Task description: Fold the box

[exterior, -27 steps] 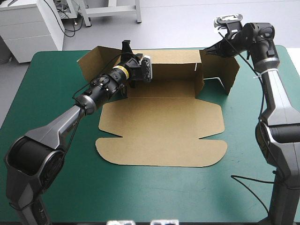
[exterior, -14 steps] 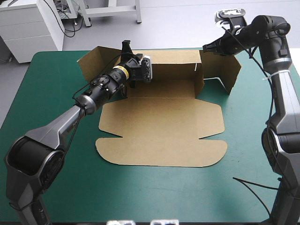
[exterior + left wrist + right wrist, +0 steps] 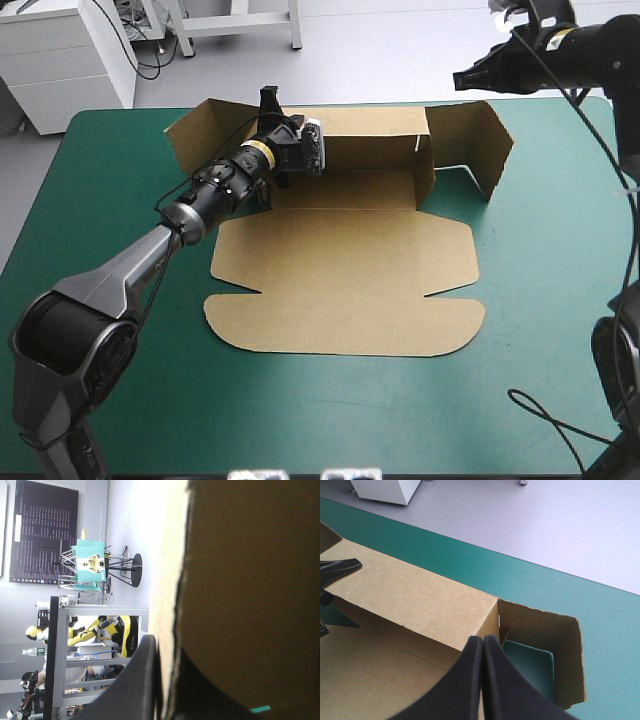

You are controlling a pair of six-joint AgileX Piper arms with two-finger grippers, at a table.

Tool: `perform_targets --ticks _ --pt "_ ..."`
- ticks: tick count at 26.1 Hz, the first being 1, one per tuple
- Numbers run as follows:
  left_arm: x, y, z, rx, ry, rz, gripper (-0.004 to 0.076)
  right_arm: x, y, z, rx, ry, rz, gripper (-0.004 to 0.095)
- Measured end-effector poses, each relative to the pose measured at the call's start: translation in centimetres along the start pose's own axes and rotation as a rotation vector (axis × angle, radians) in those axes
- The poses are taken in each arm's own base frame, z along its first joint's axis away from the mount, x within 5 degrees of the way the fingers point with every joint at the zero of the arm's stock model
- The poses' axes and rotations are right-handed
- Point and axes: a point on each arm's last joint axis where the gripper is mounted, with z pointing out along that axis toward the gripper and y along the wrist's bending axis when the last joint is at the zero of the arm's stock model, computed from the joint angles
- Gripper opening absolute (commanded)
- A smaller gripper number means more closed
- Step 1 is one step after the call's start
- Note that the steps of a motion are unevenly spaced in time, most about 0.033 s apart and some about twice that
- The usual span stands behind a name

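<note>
The brown box [image 3: 345, 270] lies in the middle of the teal-green table, its long back wall [image 3: 365, 135] raised and both end flaps standing. My left gripper [image 3: 270, 100] is at the back wall's left end, shut on the board's top edge. In the left wrist view the board [image 3: 250, 580] fills the space ahead, its edge held by the gripper [image 3: 167, 690]. My right gripper [image 3: 462, 78] hangs shut and empty in the air above the back wall's right end. In the right wrist view the right gripper [image 3: 483, 642] looks down on the right end flap [image 3: 565, 655].
The box's wide lid panel [image 3: 345, 315] lies flat toward the table's front. Bare teal-green cover [image 3: 120, 250] stretches to the left, right and front of the box. The table's far edge runs just behind the back wall.
My right gripper has lifted up and to the right, away from the right end flap's top corner. The left gripper and the box have stayed put.
</note>
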Motion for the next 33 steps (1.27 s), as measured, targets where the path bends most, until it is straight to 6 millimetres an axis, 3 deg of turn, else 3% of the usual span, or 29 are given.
perform_targets --ticks 3,7,14,19,26,30,33 --pt "0.0 0.1 -0.1 -0.001 0.001 -0.018 -0.0007 0.1 0.7 -2.2 -0.001 -0.024 -0.006 -0.0019" --pt "0.0 0.2 -0.2 -0.002 0.003 -0.033 -0.0007 2.0 1.5 -3.7 -0.011 0.027 -0.035 -0.0019" --pt "0.0 0.3 -0.3 -0.001 0.007 -0.037 -0.0007 8.0 2.4 -3.7 -0.041 0.182 -0.057 -0.0019" --pt "0.1 0.6 -0.7 0.014 0.029 -0.039 0.0000 10.7 2.6 -3.3 -0.019 0.166 -0.040 -0.0019" --pt "-0.3 2.5 -4.1 0.078 0.122 -0.107 0.0002 10.8 2.4 -2.9 0.009 0.112 -0.039 -0.0019" --pt "-1.8 3.8 -7.2 0.130 0.157 -0.080 0.0002 10.8 2.4 -2.9 0.011 0.107 -0.039 -0.0019" --pt "-4.1 4.7 -9.5 0.140 0.107 -0.030 0.0002 10.7 2.3 -2.9 0.016 0.094 -0.039 -0.0019"
